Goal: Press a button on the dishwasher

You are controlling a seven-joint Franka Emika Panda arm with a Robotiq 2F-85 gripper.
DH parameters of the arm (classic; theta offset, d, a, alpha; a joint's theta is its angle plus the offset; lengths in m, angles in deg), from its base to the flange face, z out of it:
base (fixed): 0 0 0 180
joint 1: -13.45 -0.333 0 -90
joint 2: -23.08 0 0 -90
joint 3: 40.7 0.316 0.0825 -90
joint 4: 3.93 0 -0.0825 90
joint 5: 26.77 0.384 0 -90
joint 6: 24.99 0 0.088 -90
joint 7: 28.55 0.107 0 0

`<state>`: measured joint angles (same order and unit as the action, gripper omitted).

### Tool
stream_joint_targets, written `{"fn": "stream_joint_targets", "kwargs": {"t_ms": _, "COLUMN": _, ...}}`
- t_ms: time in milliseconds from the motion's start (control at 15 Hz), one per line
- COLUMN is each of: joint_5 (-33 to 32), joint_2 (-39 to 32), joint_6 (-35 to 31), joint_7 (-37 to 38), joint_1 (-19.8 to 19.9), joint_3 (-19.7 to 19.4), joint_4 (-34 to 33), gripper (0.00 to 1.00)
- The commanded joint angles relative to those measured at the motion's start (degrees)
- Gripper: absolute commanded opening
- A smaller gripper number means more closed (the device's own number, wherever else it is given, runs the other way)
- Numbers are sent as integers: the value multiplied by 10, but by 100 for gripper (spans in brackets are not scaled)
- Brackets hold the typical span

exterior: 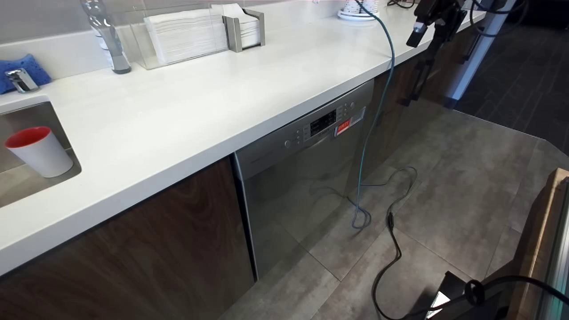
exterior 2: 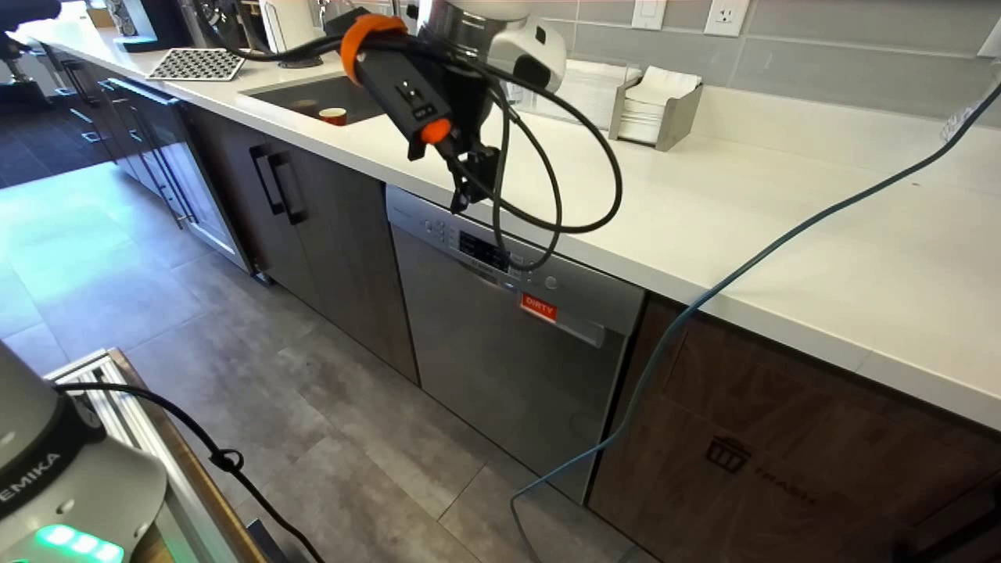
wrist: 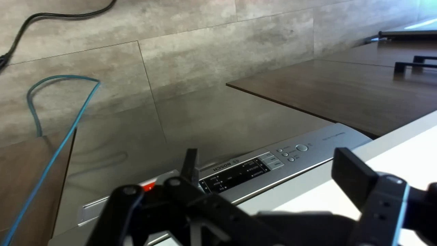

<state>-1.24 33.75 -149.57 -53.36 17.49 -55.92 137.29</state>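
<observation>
Closest to me sits the pale robot base [exterior 2: 109, 485], green lights [exterior 2: 82, 543] glowing on it, and a black cable [exterior 2: 227, 460] runs past it toward the floor [exterior 2: 352, 469]. A blue cable [exterior 2: 690, 313] hangs down too, passing in front of a dark wood cabinet [exterior 2: 782, 414] marked TRASH. Past these the gripper [wrist: 270, 168] hangs in the air near the front edge of the counter [exterior 2: 884, 281], apart from the dishwasher [exterior 2: 500, 360] and higher than it; its fingers [wrist: 353, 177] are spread wide. Seen from the wrist, a black display [wrist: 235, 175] and, near it, a round button [wrist: 301, 147] show in the gap between those fingers. The dishwasher itself is built in under the white counter, between that wooden cabinet and a pair of dark doors [exterior 2: 352, 258]. Its steel front wears a red label [exterior 2: 539, 307] reading DIRTY (in capitals big enough for me to read from here). Farther back, toward the wall [exterior 2: 860, 86], a stack of white napkins [exterior 2: 665, 84] sits in a grey holder [exterior 2: 679, 119]. Off to the side a white cup [exterior: 44, 153] with a red inside is in the sink [exterior: 35, 116], and beyond that, on the same counter, lies a patterned mat [exterior 2: 197, 65].
</observation>
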Motion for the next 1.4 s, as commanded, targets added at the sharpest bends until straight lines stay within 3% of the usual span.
{"fn": "stream_joint_targets", "kwargs": {"t_ms": 0, "joint_5": 92, "joint_2": -50, "joint_6": -46, "joint_7": -38, "joint_1": 0, "joint_3": 4, "joint_4": -1, "gripper": 100}}
{"fn": "stream_joint_targets", "kwargs": {"t_ms": 867, "joint_5": 345, "joint_2": -219, "joint_6": -141, "joint_7": -132, "joint_1": 44, "joint_3": 52, "joint_4": -32, "gripper": 100}}
{"fn": "stream_joint_targets", "kwargs": {"t_ms": 1000, "joint_5": 369, "joint_2": -246, "joint_6": -161, "joint_7": -144, "joint_1": 53, "joint_3": 56, "joint_4": -44, "gripper": 100}}
{"fn": "stream_joint_targets", "kwargs": {"t_ms": 1067, "joint_5": 360, "joint_2": -259, "joint_6": -167, "joint_7": -151, "joint_1": 55, "joint_3": 58, "joint_4": -53, "gripper": 100}}
{"fn": "stream_joint_targets", "kwargs": {"t_ms": 1133, "joint_5": 336, "joint_2": -224, "joint_6": -154, "joint_7": -126, "joint_1": 54, "joint_3": 56, "joint_4": -26, "gripper": 100}}
{"fn": "stream_joint_targets", "kwargs": {"t_ms": 1333, "joint_5": 337, "joint_2": -250, "joint_6": -159, "joint_7": -135, "joint_1": 60, "joint_3": 59, "joint_4": -43, "gripper": 100}}
